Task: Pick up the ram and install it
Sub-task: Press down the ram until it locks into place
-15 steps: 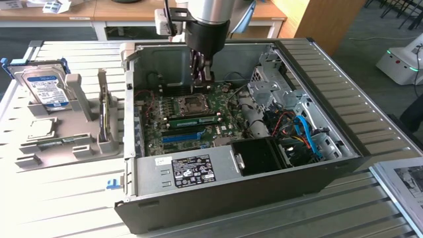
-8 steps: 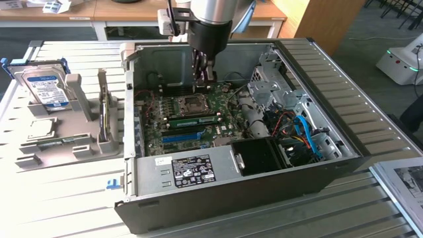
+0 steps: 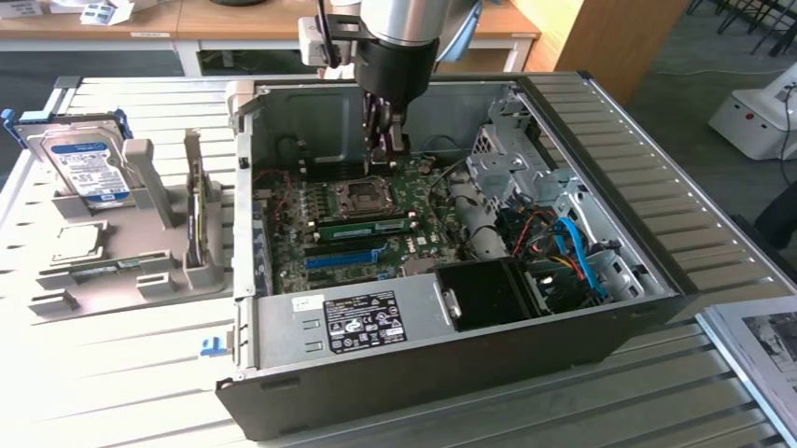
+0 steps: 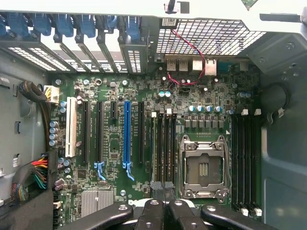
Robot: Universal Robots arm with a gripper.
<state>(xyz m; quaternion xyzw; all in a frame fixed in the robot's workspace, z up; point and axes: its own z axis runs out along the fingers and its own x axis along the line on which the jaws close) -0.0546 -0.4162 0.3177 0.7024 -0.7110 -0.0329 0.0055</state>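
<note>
One ram (image 3: 364,225) stick sits seated on the motherboard (image 3: 327,245).
The clenched end effector (image 3: 384,140) hangs over the board's far side, grasping nothing.

Silver arm (image 3: 398,19), black wrist, dark screw-studded end effector (image 3: 387,140).

Green motherboard (image 4: 144,100), one long blue slot (image 4: 126,134) among black ones, one white slot (image 4: 71,127). Green ram (image 3: 364,224) stick with dark chips. Black end effector (image 4: 163,211) on a silver arm (image 3: 405,19). Case (image 3: 473,373) black outside, grey inside. Hard drive (image 3: 85,168) silver, blue-white label. Counter (image 3: 149,373) pale, ribbed.
</note>
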